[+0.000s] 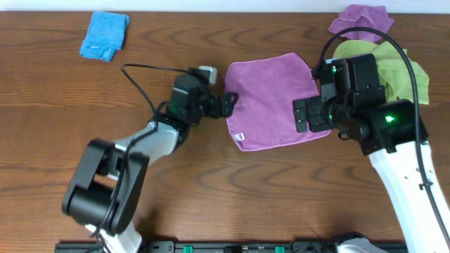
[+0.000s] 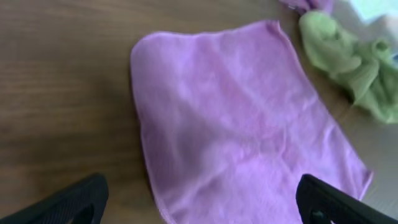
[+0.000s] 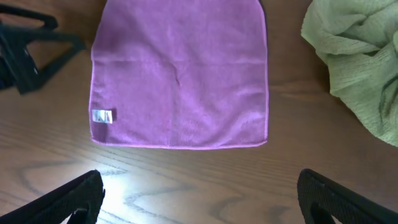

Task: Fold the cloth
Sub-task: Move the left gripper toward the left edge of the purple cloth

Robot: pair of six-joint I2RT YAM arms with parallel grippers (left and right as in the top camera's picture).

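The cloth (image 1: 271, 102) is a purple-magenta square lying flat in the middle of the table, with its small white tag (image 1: 240, 135) at its near left corner. It also shows in the left wrist view (image 2: 236, 124) and the right wrist view (image 3: 180, 74), where the tag (image 3: 102, 116) is visible. My left gripper (image 1: 226, 104) is open at the cloth's left edge, its fingers (image 2: 202, 208) spread over that edge. My right gripper (image 1: 306, 116) is open and empty at the cloth's right edge, its fingers (image 3: 202, 202) high above the cloth.
A crumpled lime-green towel (image 1: 394, 70) lies right of the cloth, partly under my right arm. A bunched purple cloth (image 1: 362, 20) sits at the back right. A folded blue cloth (image 1: 104, 35) lies at the back left.
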